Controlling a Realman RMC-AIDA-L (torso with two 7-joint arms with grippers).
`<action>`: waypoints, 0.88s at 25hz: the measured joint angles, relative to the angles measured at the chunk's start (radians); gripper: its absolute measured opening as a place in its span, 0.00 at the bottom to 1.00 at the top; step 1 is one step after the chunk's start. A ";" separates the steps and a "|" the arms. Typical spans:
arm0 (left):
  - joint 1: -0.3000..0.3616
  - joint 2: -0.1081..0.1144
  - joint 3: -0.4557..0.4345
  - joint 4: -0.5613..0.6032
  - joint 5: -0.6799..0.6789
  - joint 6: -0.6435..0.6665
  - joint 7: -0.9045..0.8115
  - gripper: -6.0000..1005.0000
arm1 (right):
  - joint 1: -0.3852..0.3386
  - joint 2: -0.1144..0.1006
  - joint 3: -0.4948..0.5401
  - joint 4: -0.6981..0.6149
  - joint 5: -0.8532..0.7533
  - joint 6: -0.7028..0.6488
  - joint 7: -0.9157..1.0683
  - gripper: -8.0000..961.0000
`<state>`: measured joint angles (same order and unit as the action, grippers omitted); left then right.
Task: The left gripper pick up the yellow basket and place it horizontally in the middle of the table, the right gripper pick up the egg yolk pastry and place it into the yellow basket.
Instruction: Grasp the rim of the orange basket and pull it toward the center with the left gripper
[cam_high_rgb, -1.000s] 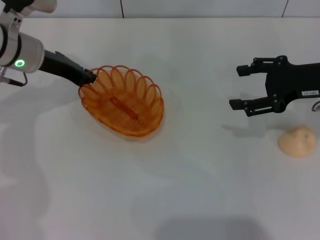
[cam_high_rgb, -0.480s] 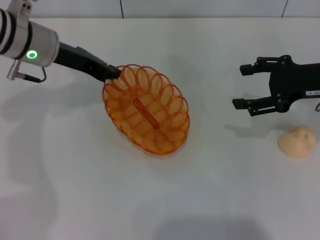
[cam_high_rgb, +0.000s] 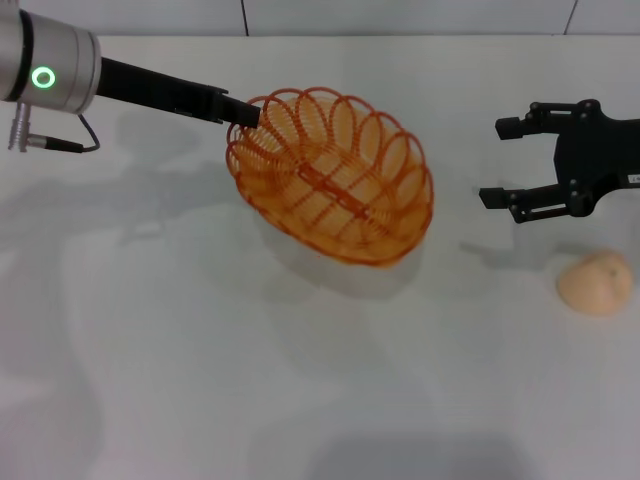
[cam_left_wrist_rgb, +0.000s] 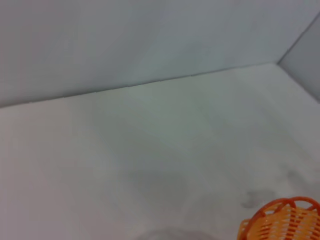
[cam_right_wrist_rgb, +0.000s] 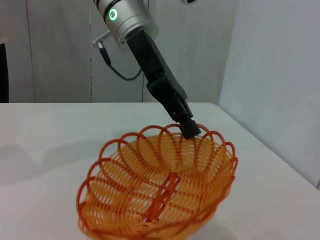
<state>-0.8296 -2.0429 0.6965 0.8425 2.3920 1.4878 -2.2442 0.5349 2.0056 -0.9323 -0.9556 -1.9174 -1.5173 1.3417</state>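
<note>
Both arms up in the top half of the frame

left gripper (cam_high_rgb: 243, 113) clamped tight at upper left, right gripper (cam_high_rgb: 505, 162) spread wide at upper right.

No legible text; small white label on right pincer (cam_high_rgb: 545, 160) prob. printed, unreadable.

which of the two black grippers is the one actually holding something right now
The left gripper, on the white arm with the green light, is shut on the rim of the yellow basket. The right gripper hangs open and empty, above the egg yolk pastry.
</note>
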 joint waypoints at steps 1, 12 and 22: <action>0.001 0.000 0.000 0.002 -0.006 0.004 -0.024 0.05 | 0.002 -0.001 0.000 -0.001 0.000 0.000 0.000 0.87; -0.007 0.012 0.088 -0.002 0.012 0.044 -0.468 0.05 | 0.003 -0.006 0.000 -0.051 0.000 -0.003 0.002 0.87; -0.017 0.021 0.195 0.004 0.107 0.053 -0.703 0.05 | -0.005 0.000 0.001 -0.065 0.000 0.000 -0.048 0.87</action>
<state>-0.8464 -2.0222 0.8910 0.8470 2.4990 1.5410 -2.9476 0.5296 2.0059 -0.9317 -1.0209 -1.9173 -1.5174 1.2939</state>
